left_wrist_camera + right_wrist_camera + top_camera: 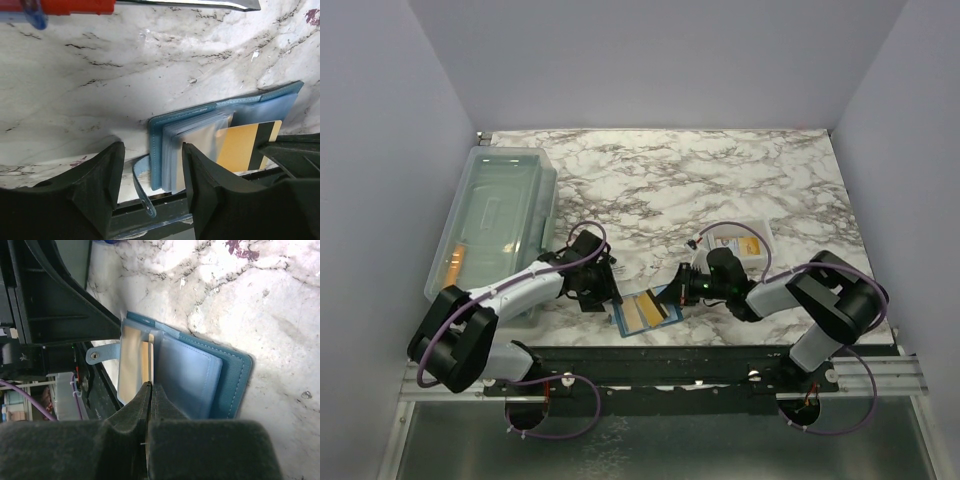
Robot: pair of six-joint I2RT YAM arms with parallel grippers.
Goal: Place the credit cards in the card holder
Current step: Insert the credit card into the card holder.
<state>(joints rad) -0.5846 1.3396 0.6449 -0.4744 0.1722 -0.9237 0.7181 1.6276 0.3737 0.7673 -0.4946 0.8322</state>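
Teal-blue folding card holder [260, 107]: lies open and flat on the white marble-pattern counter [75, 75], below and between my left end effector [152, 150] and my right end effector [150, 387], close to the counter's near edge.
Left grip: my left end effector stands with its jaws well apart and has hold of nothing. Its two fingers straddle the card holder's stitched outer edge, which shows in the gap between them. One finger [205, 190] hangs over the stack of clear sleeves; I cannot tell whether it presses on them.
Right grip: my right end effector is pinched fully together on a thin golden-orange plastic credit card [240, 145], seen edge-on running straight out from between my fingertips.
Credit card position: it lies over the inner face of the card holder. The end away from my right end effector is hidden under the clear sleeves; the end with the black stripe sticks out and meets my right fingertips. I cannot tell how far it sits inside a pocket.
Snap tab [137, 180]: a narrow blue strap curling off the card holder's edge, just beneath my left end effector, ending short of the counter's rim.
Large clear plastic bin [495, 215]: well off to the outer side of my left end effector, beyond it.
Shallow white rectangular tray [740, 243]: just beyond my right end effector.
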